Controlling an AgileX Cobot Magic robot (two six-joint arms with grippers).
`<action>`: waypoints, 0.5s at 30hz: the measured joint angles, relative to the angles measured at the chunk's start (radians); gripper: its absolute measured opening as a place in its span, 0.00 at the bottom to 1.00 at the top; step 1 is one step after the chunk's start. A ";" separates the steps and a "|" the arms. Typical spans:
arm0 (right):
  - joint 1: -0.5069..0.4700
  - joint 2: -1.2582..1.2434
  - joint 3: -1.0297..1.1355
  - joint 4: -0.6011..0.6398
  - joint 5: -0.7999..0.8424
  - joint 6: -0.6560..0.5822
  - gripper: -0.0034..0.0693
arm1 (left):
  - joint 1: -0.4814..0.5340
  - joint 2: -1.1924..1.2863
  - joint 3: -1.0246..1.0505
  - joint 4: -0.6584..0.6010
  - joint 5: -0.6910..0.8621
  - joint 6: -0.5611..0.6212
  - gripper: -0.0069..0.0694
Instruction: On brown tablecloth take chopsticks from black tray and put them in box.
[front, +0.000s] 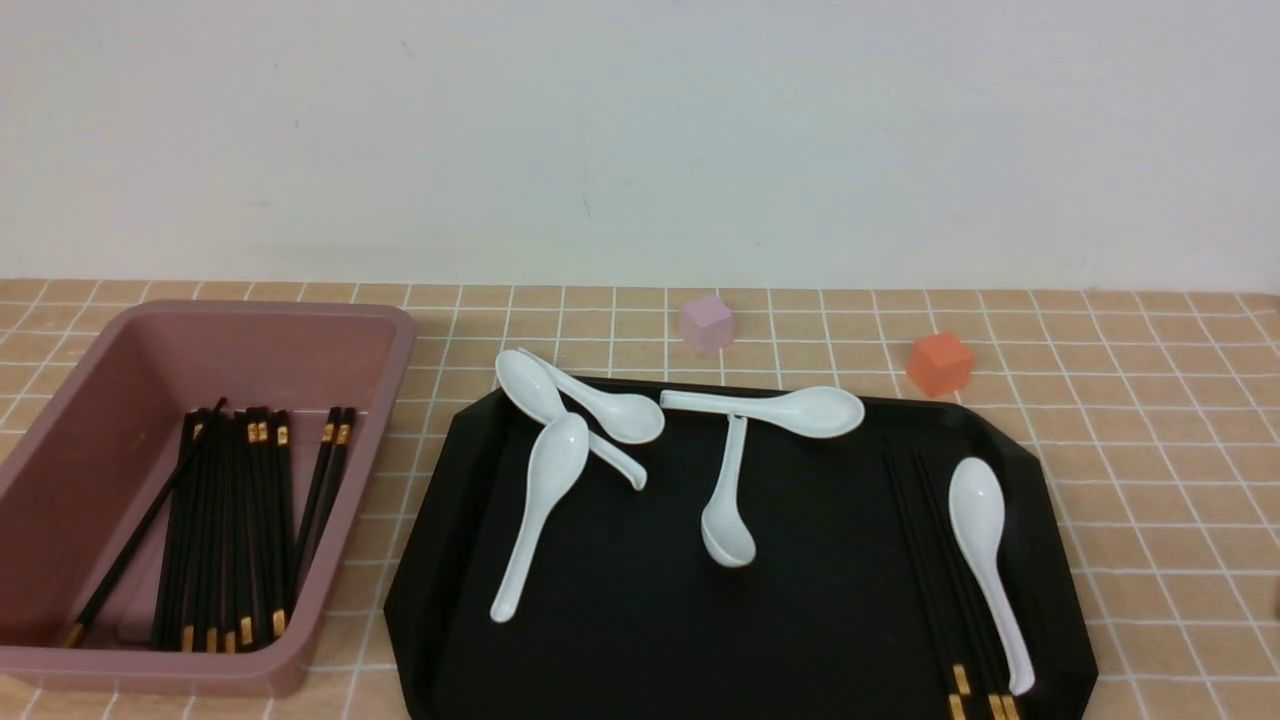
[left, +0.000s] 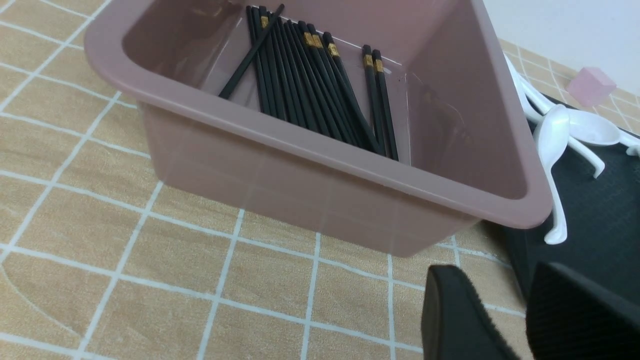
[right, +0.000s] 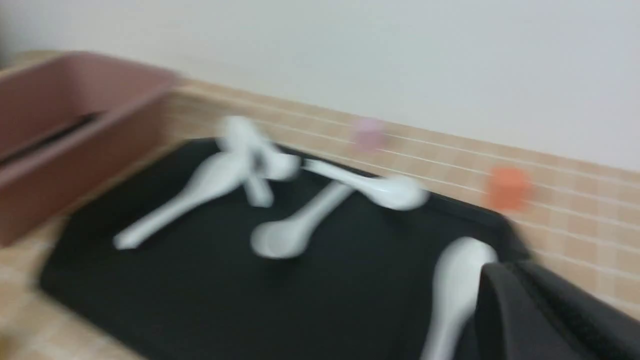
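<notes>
- The left gripper (left: 520, 310) is hovering low over the brown tablecloth (left: 100, 210), just beside the near corner of the box (left: 310, 145); its two black fingers (left: 455, 320) are standing a little apart with nothing between them.
- The right gripper (right: 545, 315) is showing only in its own blurred wrist view, at the tray's right end beside a spoon (right: 455, 285); I cannot tell how far open it is or whether it is holding anything.
- Most chopsticks (front: 235, 530) are lying in the box (front: 350, 330), long axes running near to far, gold bands at both ends; one is slanting across the others.
- A few chopsticks (front: 945, 580) are lying on the black tray (front: 620, 620), right side, pointing near to far, gold bands nearest the robot.
- A white spoon (front: 985, 560) is lying alongside them, touching or nearly so; five more spoons (front: 540, 500) are crossing each other further left.
- A pink cube (front: 706, 323) and an orange cube (front: 939, 363) are sitting on the cloth beyond the tray.
</notes>
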 joint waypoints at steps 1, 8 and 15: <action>-0.013 -0.013 0.019 0.000 0.001 0.001 0.09 | 0.000 0.000 0.000 0.000 0.000 0.000 0.40; -0.162 -0.197 0.229 0.007 -0.003 0.002 0.11 | 0.000 0.000 0.000 0.000 0.000 0.000 0.40; -0.246 -0.264 0.288 0.011 0.053 0.002 0.12 | 0.000 0.000 0.000 0.000 0.001 0.000 0.40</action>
